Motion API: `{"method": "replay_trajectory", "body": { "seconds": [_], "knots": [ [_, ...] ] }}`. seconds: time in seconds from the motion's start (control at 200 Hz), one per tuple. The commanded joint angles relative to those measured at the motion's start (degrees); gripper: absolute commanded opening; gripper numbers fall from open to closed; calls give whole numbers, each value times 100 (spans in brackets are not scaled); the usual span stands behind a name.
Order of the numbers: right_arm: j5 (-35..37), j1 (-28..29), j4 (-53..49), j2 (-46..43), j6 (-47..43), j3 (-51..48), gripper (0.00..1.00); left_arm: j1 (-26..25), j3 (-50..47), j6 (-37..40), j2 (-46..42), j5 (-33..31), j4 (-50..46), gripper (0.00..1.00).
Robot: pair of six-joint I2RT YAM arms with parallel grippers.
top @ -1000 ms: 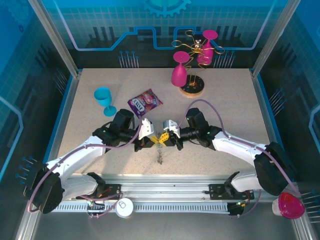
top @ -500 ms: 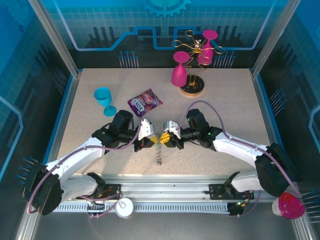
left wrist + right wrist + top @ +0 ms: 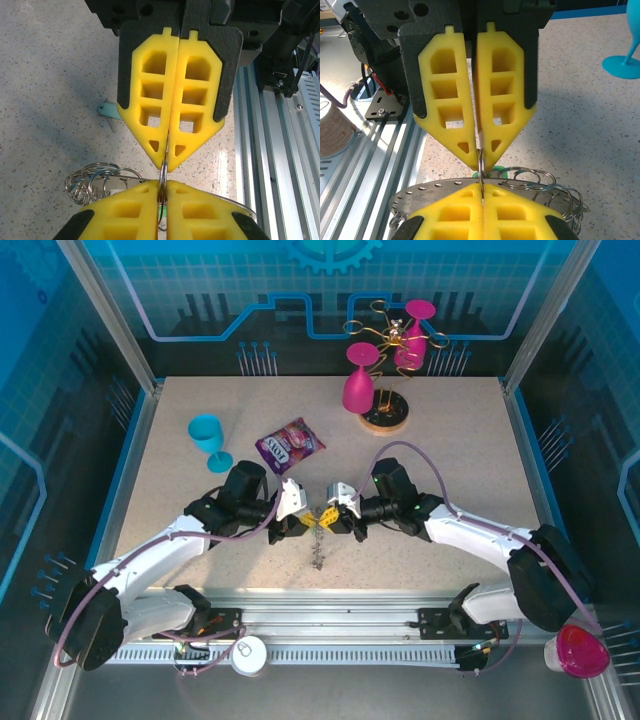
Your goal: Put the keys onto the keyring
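My left gripper point(image 3: 300, 521) and right gripper point(image 3: 336, 519) meet tip to tip at the table's front centre. Both are shut on one small wire loop point(image 3: 163, 172) of the keyring point(image 3: 318, 549), which dangles below them toward the near edge. In the left wrist view my left gripper point(image 3: 163, 184) pinches that loop from below and the right gripper point(image 3: 166, 159) from above, with more loops point(image 3: 95, 180) bunched to the left. The right wrist view shows the right gripper point(image 3: 481, 186) over the keyring's holed rim point(image 3: 435, 188). A pale-headed key point(image 3: 106, 109) lies on the table. A green key head point(image 3: 492, 173) peeks out behind the loops.
A purple snack packet point(image 3: 290, 446) and a blue goblet point(image 3: 208, 439) stand behind the left arm. At the back are a pink glass point(image 3: 359, 381) and the glass rack's wooden base point(image 3: 385, 419). The metal rail point(image 3: 330, 625) runs along the near edge.
Both grippers stay tip to tip at the same spot. The dangling keyring has shifted slightly beneath them.
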Motion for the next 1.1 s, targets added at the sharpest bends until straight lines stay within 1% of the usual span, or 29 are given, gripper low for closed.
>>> {"method": "replay_trajectory", "body": {
  "seconds": [0.0,0.205,0.38,0.445,0.575,0.68,0.755,0.79,0.81,0.88,0.951,1.046,1.096],
  "knots": [
    [-228,119,-8,113,-98,214,0,-11,149,20,64,143,-66,13],
    [-198,155,-142,137,-176,314,0,-27,226,41,168,187,-127,17],
    [-193,189,-359,196,-276,448,0,-55,284,86,220,196,-209,16],
    [-151,198,-460,217,-319,495,0,-61,338,106,212,206,-279,13],
    [-77,202,-574,233,-322,542,0,-66,499,91,219,270,-486,0],
    [48,149,-535,140,-157,513,1,-72,605,-206,194,280,-555,0],
    [182,-24,-194,-74,296,348,24,-77,600,-934,142,104,-357,0],
    [253,-133,-39,-193,509,254,32,-93,598,-1376,131,-114,-288,0],
    [319,-182,23,-281,647,202,34,-108,598,-1651,110,-291,-266,0],
    [506,-315,-31,-541,833,150,35,-184,691,-2662,97,-919,-348,0],
    [712,-316,-273,-782,889,188,35,-293,892,-3551,133,-1516,-691,0],
    [890,-179,-498,-1061,1024,226,33,-392,1206,-4824,197,-2080,-1196,0],
    [983,10,-521,-1190,1047,191,32,-400,1345,-5694,232,-2357,-1434,0]
  ]
}}
